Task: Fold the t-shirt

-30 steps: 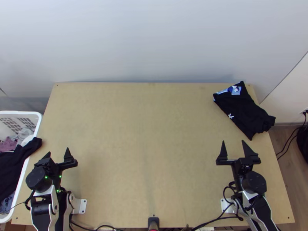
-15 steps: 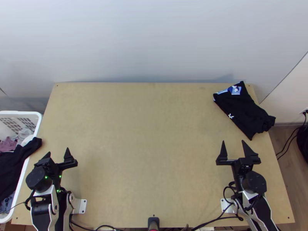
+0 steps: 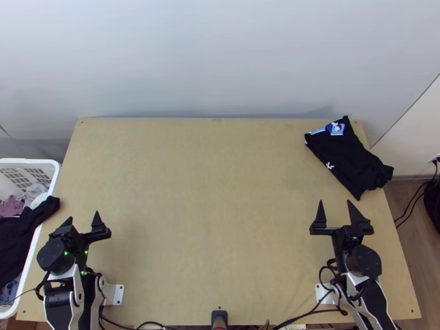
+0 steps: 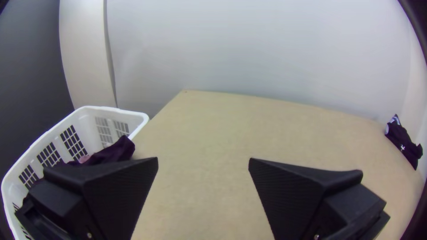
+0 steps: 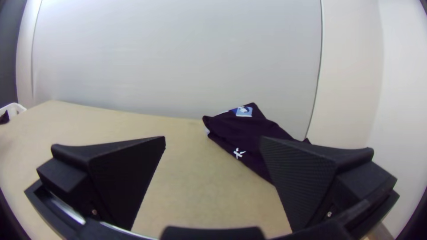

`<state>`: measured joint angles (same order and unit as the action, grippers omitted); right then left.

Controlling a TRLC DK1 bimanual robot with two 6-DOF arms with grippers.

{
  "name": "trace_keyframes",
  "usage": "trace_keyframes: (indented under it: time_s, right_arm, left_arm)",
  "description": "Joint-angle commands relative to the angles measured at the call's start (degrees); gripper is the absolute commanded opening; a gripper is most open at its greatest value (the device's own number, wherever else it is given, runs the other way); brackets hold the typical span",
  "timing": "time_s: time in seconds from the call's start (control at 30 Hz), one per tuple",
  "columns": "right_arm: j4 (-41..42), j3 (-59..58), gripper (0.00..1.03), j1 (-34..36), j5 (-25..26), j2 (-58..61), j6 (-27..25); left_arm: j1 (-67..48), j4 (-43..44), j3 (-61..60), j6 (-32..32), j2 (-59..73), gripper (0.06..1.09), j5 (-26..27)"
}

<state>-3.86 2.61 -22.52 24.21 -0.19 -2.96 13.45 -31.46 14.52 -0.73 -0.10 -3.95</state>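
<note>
My left gripper (image 3: 82, 219) stands open over the table's near left corner, far from the black folded bundle; the left wrist view shows the left gripper (image 4: 203, 160) with nothing between its fingers. My right gripper (image 3: 335, 202), open and empty, is just nearer the table's front than the bundle; in the right wrist view the right gripper (image 5: 212, 138) has one finger covering part of the cloth. The black t-shirt (image 3: 349, 157) lies folded and partly bunched at the far right corner, with blue and white prints. It shows beyond the fingers in the right wrist view, dark (image 5: 240, 133).
A white basket (image 3: 55, 165) with clothes stands off the table's left edge, and a dark garment (image 3: 47, 210) hangs over its rim towards the left gripper. The wooden table (image 3: 209, 192) lies between the arms. A wall rises behind its far edge.
My right gripper has hardly moved. The left arm and the black t-shirt have stayed in place.
</note>
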Motion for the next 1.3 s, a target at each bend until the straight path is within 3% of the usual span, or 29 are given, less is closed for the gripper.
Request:
trace_keyframes:
  time_s: [0.0,0.07,0.2,0.33,0.47,0.6,0.83,1.0,1.27]
  right_arm:
    - [5.9,0.0,0.99,-0.2,6.1,-0.2,-13.6]
    - [9.6,0.5,0.99,-2.4,8.5,-0.3,-23.3]
    - [10.0,4.3,0.99,-5.8,8.4,0.2,-26.7]
    - [9.2,8.0,0.98,-11.5,12.9,3.3,-25.7]
    - [8.2,13.7,0.98,-11.8,17.6,9.5,-24.2]
    - [3.2,21.3,0.98,-11.8,19.6,15.7,-19.2]
    - [-0.4,28.1,0.98,-11.6,21.7,21.1,-15.8]
    - [-7.1,31.4,0.98,-11.4,21.8,22.3,-12.9]
    - [-12.8,32.8,0.98,-10.3,21.8,23.2,-10.5]
  left_arm:
    - [2.9,-0.2,0.3,3.6,-0.1,1.05,-2.3]
    - [7.5,0.1,0.2,3.6,-0.1,1.05,-2.6]
    - [17.1,0.2,0.2,3.9,-0.1,1.05,-2.6]
    - [15.4,0.2,0.6,12.0,0.2,1.05,-0.9]
    - [15.5,-0.2,3.5,12.2,0.8,1.05,-1.1]
    - [15.7,1.8,7.9,11.5,6.8,1.05,-1.5]
    - [24.5,5.8,19.0,8.5,33.6,1.05,-2.5]
    - [37.8,8.2,24.0,8.1,47.5,1.05,4.2]
    - [52.2,12.5,32.3,8.6,68.4,1.05,7.6]
